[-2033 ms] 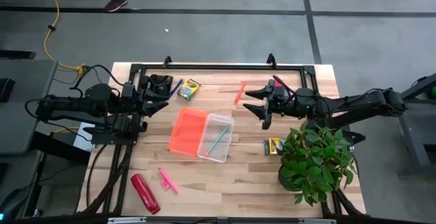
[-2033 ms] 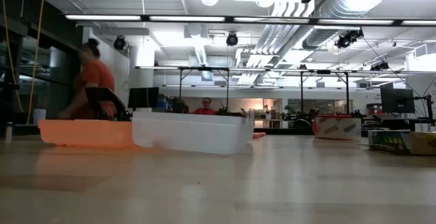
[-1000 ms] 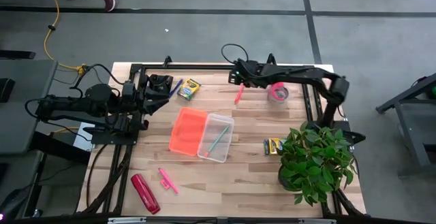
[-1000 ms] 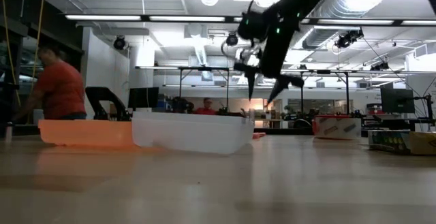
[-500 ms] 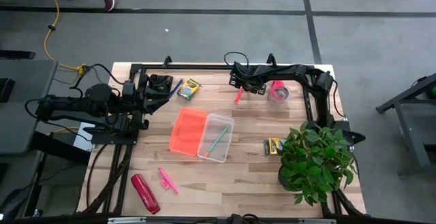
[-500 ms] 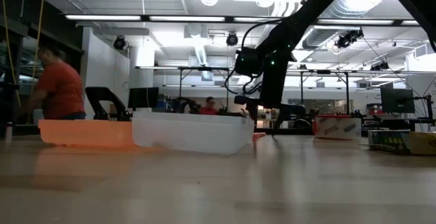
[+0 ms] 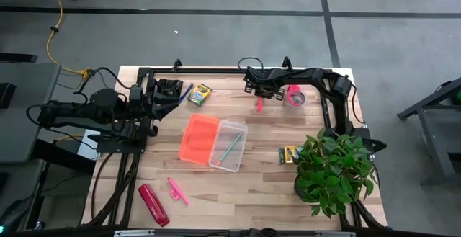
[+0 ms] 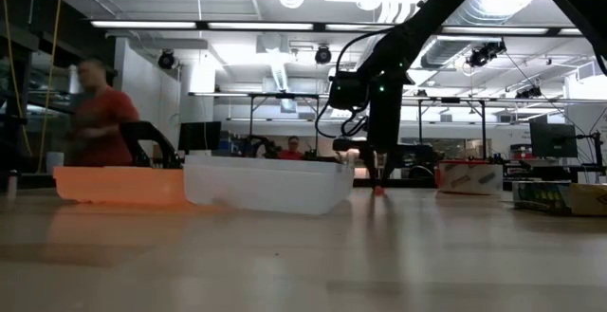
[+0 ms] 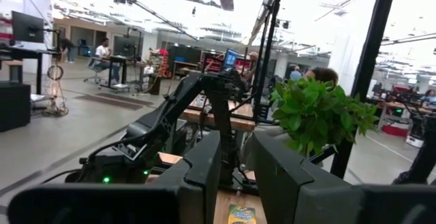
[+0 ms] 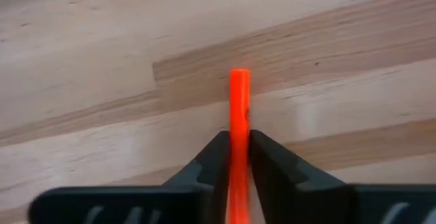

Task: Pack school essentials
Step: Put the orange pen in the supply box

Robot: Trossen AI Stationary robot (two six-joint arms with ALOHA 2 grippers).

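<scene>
The right gripper points down at the far table edge, jaws closed on a thin pink-red pencil. The left gripper waits at the left side, jaws narrow.

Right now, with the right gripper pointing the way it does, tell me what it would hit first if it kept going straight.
The right gripper, shut on the pink pencil, points down at the table. Going straight on, the pencil's tip would likely meet bare wood first; nothing else shows in that line, though the gap is hard to judge.
</scene>
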